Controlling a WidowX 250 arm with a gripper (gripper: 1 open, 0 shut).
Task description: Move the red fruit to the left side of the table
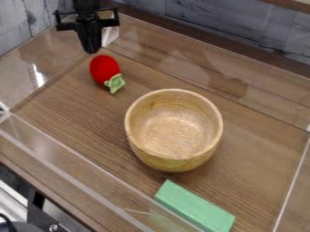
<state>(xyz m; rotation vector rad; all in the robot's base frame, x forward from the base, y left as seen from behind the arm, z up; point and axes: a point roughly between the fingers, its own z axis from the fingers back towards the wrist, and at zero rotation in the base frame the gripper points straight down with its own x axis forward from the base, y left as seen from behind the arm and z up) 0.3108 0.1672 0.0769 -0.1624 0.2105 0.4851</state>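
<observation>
The red fruit (105,69) is a small matte strawberry-like toy lying on its side on the brown wood-grain table (255,118), its green leafy cap (115,84) pointing toward the front. My black gripper (90,45) hangs just behind and slightly left of the fruit, its fingers pressed together and shut on nothing. It stands apart from the fruit, with a small gap between its tips and the red body.
A round wooden bowl (175,129) sits in the middle of the table. A flat green rectangular block (194,208) lies at the front edge. Clear acrylic walls (49,145) edge the tabletop all around.
</observation>
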